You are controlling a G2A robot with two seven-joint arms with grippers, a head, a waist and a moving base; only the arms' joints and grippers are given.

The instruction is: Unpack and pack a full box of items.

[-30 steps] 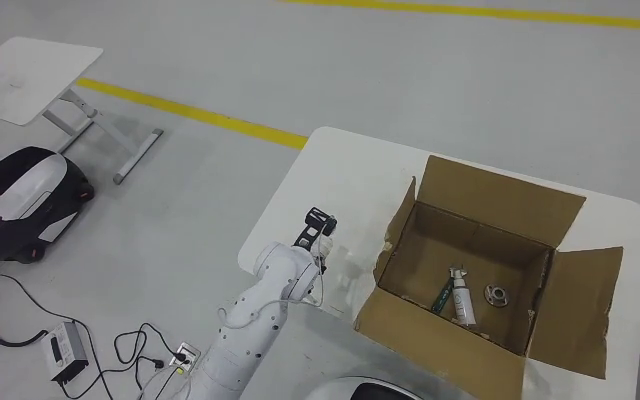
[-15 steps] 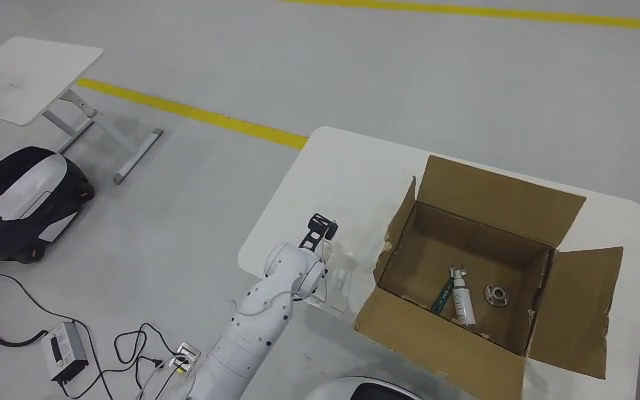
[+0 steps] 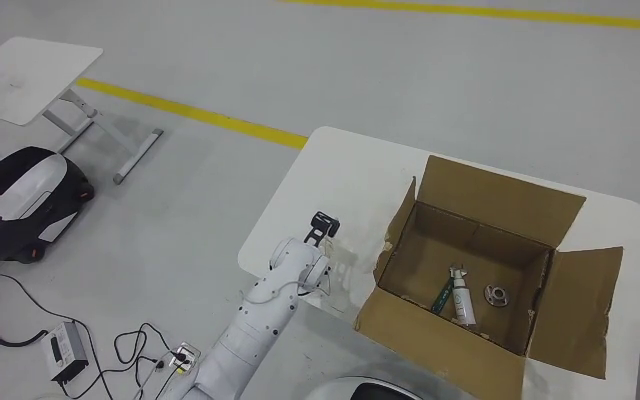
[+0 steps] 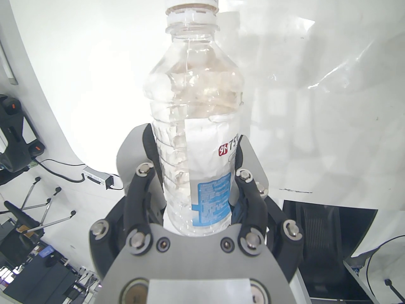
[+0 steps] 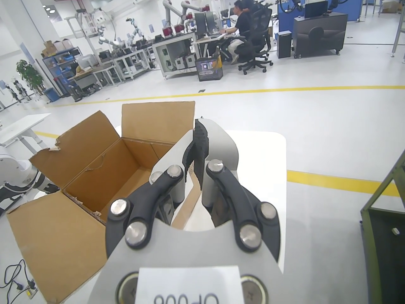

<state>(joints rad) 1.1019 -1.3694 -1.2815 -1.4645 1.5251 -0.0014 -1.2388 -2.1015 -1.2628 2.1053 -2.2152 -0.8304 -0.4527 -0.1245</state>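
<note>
At the table's (image 3: 335,165) near corner, beside the open box (image 3: 487,188): left arm (image 3: 272,297) holding a water bottle (image 4: 195,109).
Note the spray bottle (image 3: 463,298), green tube (image 3: 441,294) and round metal part (image 3: 494,293) on the box floor. Your left gripper (image 4: 193,147) is clamped on the bottle's lower body, over the tabletop. Your right gripper (image 5: 198,137) hangs beside the box, fingers together, empty.

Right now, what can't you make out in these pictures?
Left wrist view: base of the bottle, hidden behind the left gripper holding it.
Top view: the small round item and green item in the box, too small to identify.
Right wrist view: most of the box floor, blocked by its near wall and the right gripper.
</note>
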